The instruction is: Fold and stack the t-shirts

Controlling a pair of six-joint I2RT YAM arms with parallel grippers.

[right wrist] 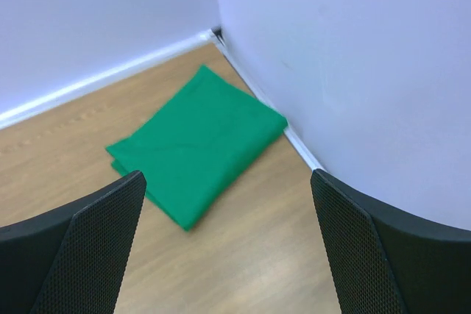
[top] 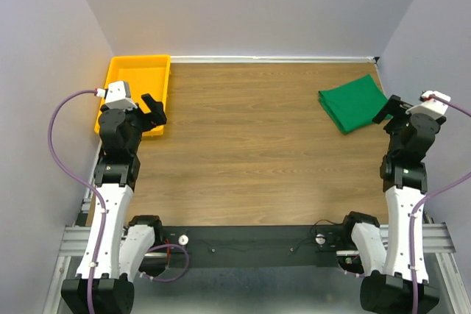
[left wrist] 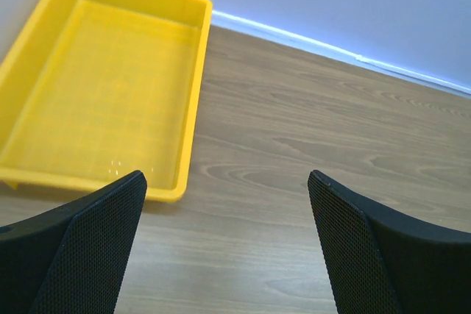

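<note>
At the far right corner of the brown wood-grain table (top: 250,145), close against the pale wall: one solid green cotton t-shirt (top: 353,102), folded into a flat, roughly square packet, lying free and touched by nothing. Judged a finished fold, parked in the corner so that the middle of the table is left for work; no second garment is in view, so there is nothing yet to stack with it

Fitting: right gripper (top: 388,110), black two-finger type, jaws spread wide with nothing between them. It hangs just beside the near right edge of the packet, apart from it. Judged a release posture, not a reach

Fitting: left gripper (top: 154,108), same type, jaws likewise spread and empty. It hangs by the near right corner of a shallow rectangular yellow plastic tray (top: 140,58) at the far left of the table. The tray holds nothing; whether it serves as supply bin or receiving bin cannot be told

View notes
- Top external: the only view with both arms, tray and shirt together, the last two well apart at opposite sides
- Right wrist: shows the layered edges on the packet's near side, a faint diagonal crease across its top, and how nearly its far edge meets the white skirting
- Left wrist: shows the tray's gridded floor bare, and the tray's near right corner and wood between the mesh-textured finger pads (left wrist: 96,255); the shirt is absent here
</note>
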